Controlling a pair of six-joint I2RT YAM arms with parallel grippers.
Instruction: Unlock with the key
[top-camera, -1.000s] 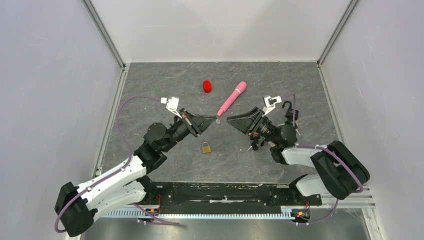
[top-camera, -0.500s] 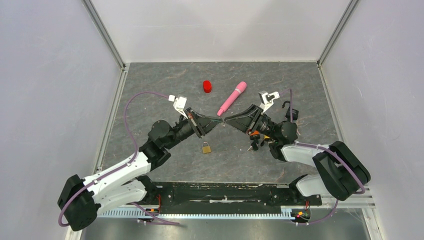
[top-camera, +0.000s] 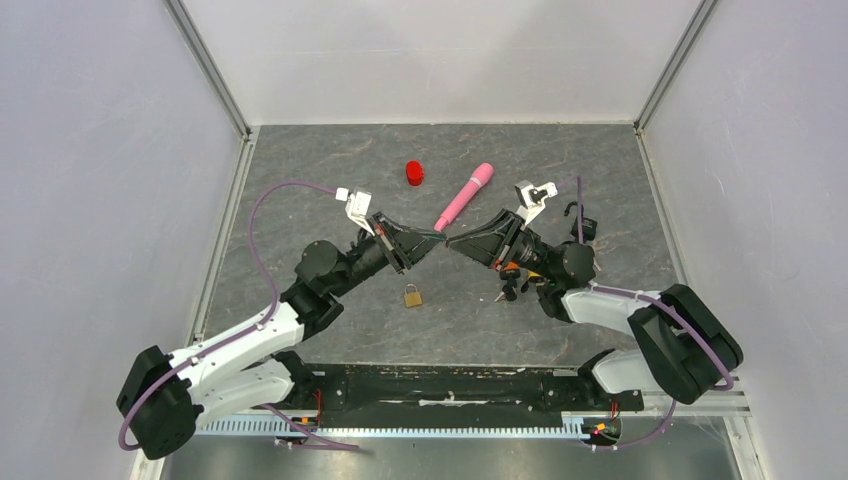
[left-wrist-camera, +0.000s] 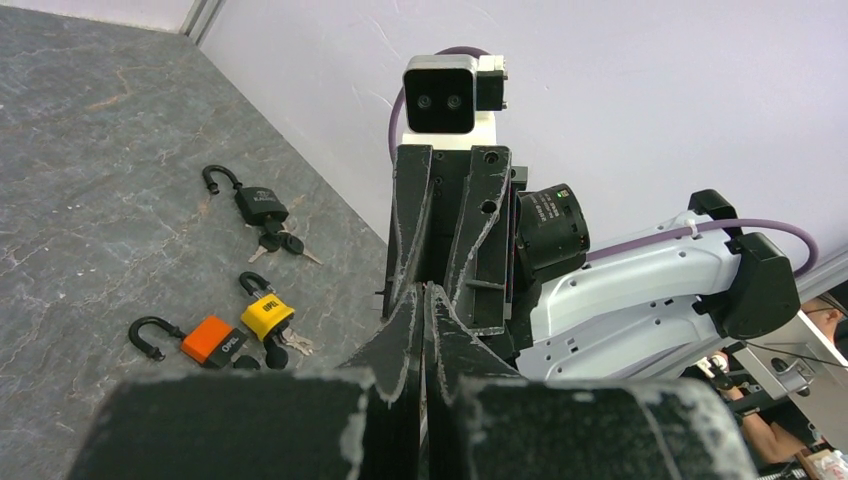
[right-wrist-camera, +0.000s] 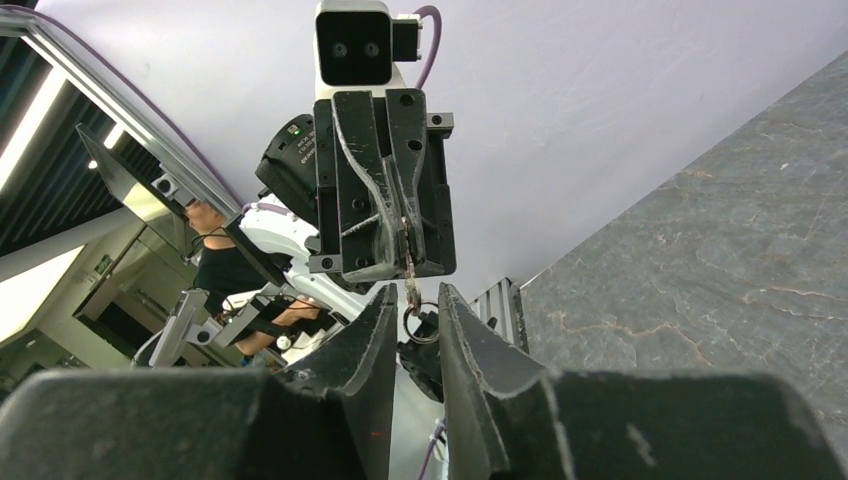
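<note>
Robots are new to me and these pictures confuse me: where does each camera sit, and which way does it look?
Top view: fixed above and behind, looking down at the table; both arms show, left claw and right claw tip to tip.
Left wrist: on the left arm, facing the right claw; own shut fingers below.
Right wrist: on the right arm, facing the left claw pinching the key; own fingers below.
Shared: each wrist view shows the other's camera.

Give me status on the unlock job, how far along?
Done: key picked up, pinched in the shut left claw. In hand: what looks like a mid-air handover, right claw open either side of the key, not gripping yet. Left: take the key to the brass padlock lying untouched on the table, insert, turn.
</note>
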